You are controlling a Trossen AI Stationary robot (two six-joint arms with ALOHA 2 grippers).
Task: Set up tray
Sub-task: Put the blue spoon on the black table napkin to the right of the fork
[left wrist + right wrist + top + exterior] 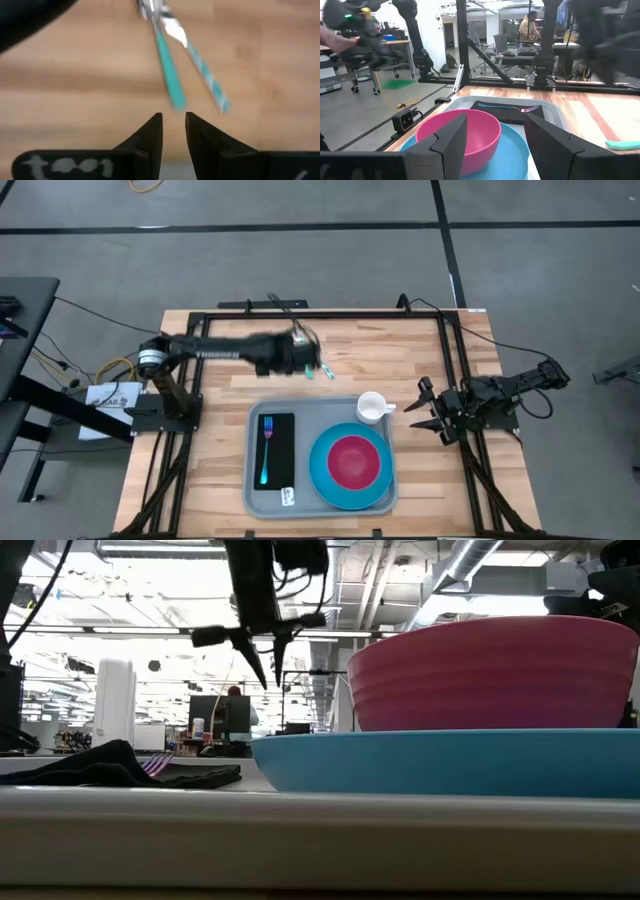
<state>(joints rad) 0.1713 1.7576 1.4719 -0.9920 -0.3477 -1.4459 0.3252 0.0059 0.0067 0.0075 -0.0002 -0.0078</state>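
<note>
The tray (pixel 318 415) is sitting near the front middle of the wooden table (pixel 220 395). It is already carrying a black napkin (pixel 274 450) with a fork (pixel 267 442) on its left half, a blue plate (pixel 348 467) with a pink bowl (pixel 353 461) on its right half, and a white cup (pixel 373 407) at its far right corner.

The left tool (pixel 310 360) is reaching over the table just beyond the tray's far edge, above two teal-handled utensils (pixel 322 369) lying together on the wood. In the left wrist view its fingers (pixel 152 134) are standing slightly apart with nothing between them, and the teal handles (pixel 170 75) are lying just ahead, crossing near their metal ends. The right tool (pixel 432 412) is waiting at the right edge of the table, beside the tray, with its fingers spread and empty.

The likely step is picking up one of those utensils. Because the two are overlapping, closing on them could pinch both at once or flick the second one aside. The narrow finger gap may also land on top of a handle rather than around it, so the tool could press it against the wood and slip off. A low carry toward the tray risks clipping the cup.
</note>
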